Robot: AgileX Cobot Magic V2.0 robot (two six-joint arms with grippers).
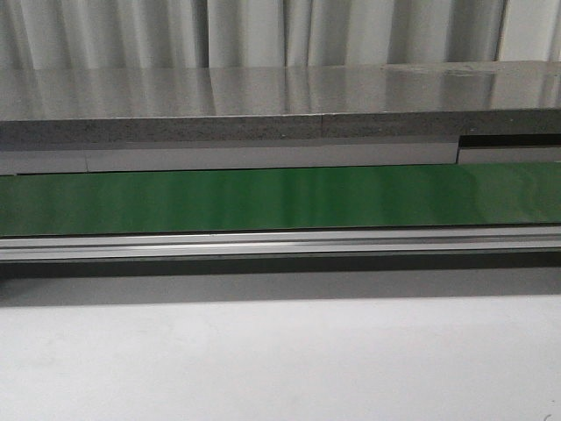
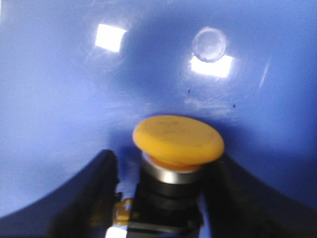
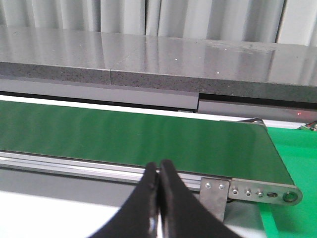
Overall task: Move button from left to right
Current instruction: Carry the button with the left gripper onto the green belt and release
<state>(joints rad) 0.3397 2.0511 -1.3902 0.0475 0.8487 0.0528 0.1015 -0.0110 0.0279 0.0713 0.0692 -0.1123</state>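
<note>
The button (image 2: 178,140) has a round yellow-orange cap, a silver collar and a black boxy body with a brass terminal at its side. It shows only in the left wrist view, against a blue container floor (image 2: 59,99). My left gripper (image 2: 163,156) has a black finger on each side of the button's body and is closing on it. The picture is blurred. My right gripper (image 3: 159,166) is shut and empty, in front of the near rail of the green conveyor belt (image 3: 124,134). Neither gripper nor the button shows in the front view.
The green belt (image 1: 280,197) runs left to right across the front view, with a metal rail (image 1: 280,244) on its near side. A grey stone counter (image 1: 263,96) lies behind it and a white table (image 1: 280,360) in front. The belt's right end bracket (image 3: 257,191) is in the right wrist view.
</note>
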